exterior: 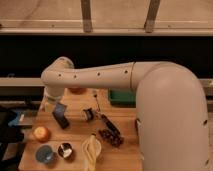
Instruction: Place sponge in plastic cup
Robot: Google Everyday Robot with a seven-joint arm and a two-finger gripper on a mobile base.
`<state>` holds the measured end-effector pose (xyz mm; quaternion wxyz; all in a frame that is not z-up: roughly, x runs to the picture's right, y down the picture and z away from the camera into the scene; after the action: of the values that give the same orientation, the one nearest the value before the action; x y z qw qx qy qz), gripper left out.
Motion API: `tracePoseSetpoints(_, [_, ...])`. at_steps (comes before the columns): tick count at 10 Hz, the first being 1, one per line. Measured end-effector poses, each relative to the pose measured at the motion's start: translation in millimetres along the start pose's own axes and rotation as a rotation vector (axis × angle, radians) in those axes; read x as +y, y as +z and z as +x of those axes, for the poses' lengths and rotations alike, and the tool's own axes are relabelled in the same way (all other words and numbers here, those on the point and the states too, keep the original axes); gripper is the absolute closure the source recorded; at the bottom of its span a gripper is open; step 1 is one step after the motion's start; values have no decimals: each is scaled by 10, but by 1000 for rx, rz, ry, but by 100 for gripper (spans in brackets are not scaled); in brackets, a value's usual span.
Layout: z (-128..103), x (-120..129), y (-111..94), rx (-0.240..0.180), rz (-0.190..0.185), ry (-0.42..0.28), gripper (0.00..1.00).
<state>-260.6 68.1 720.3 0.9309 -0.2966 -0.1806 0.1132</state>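
Light-blue sponge (60, 108) hangs gripped in the closed claw (58, 106) above the desk (75, 137); next, carry it toward the front-left-corner plastic cup (45, 154).

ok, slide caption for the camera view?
Gripper holds sponge above table, away from plastic cup.

Single view only. The camera sits high behind the arm's shoulder and looks forward and down across the desk (75, 127) toward a dark wall with window frames at 12 o'clock. The white arm (165, 100) is very near, filling the frame from 5 o'clock to centre. The claw (59, 111) hangs at 9 o'clock, over the desk.
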Motion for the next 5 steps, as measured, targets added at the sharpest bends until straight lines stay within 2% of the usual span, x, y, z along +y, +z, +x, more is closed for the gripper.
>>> tracePoseSetpoints(3, [8, 26, 39, 9, -11, -9, 100])
tracePoseSetpoints(5, [-84, 242, 115, 5, -31, -33, 100])
